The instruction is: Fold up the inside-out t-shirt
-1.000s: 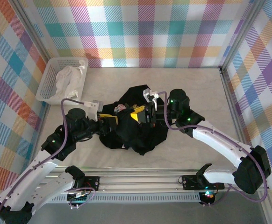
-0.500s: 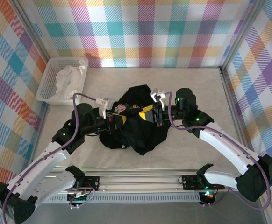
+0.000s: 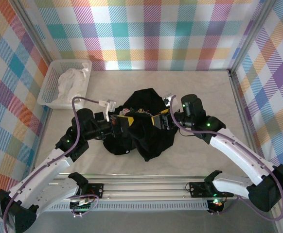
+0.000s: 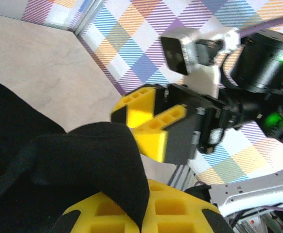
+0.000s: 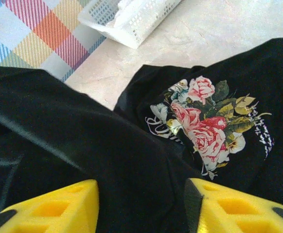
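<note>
The inside-out t-shirt (image 3: pixel 149 141) sits bunched up mid-frame on the surface (image 3: pixel 204 92). The left tool (image 3: pixel 124 122) is pinching a fold near its upper left, and the right tool (image 3: pixel 159 120) is spread just above the cloth. I'd hold that pinch firm and lift slowly so the bundle opens out before folding.

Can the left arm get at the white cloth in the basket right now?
Probably not yet: the left hand is shut on the black t-shirt. Nothing else looks to stand between it and the white cloth.
</note>
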